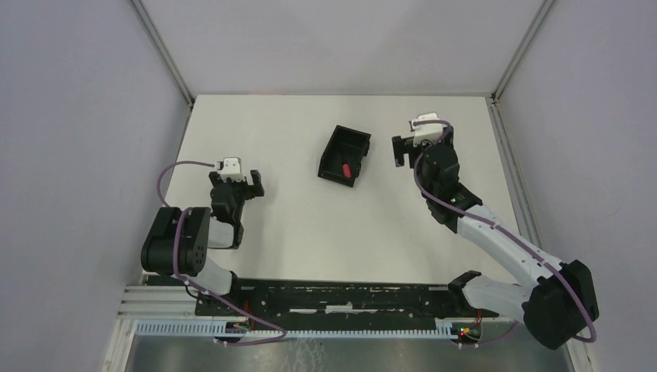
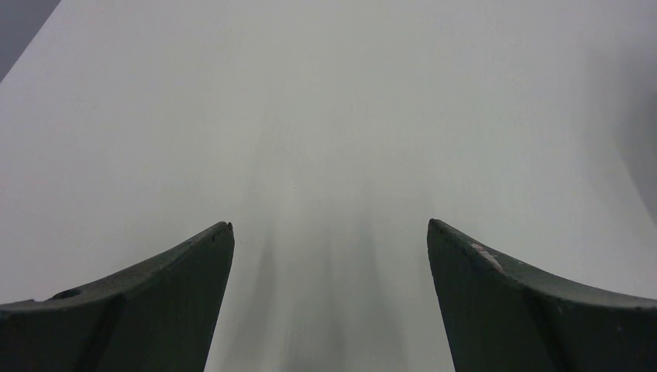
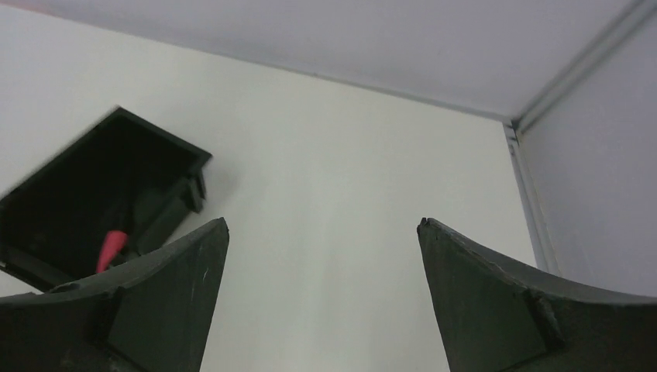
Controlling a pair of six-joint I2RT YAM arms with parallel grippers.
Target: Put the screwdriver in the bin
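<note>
The black bin [image 1: 344, 155] sits on the white table near the middle. The screwdriver [image 1: 346, 168] lies inside it, only its red handle showing. In the right wrist view the bin [image 3: 101, 194] is at the left, with the red handle [image 3: 112, 248] inside, partly behind my left finger. My right gripper [image 1: 400, 150] is open and empty, just right of the bin; in its own view [image 3: 321, 225] the jaws stand wide apart over bare table. My left gripper [image 1: 242, 183] is open and empty at the table's left, far from the bin; its view [image 2: 329, 226] shows only bare table.
The table [image 1: 310, 232] is enclosed by grey walls, with metal corner posts [image 1: 163, 50] at the back left and back right [image 1: 519, 50]. A rail with cable ducts [image 1: 310, 310] runs along the near edge by the arm bases.
</note>
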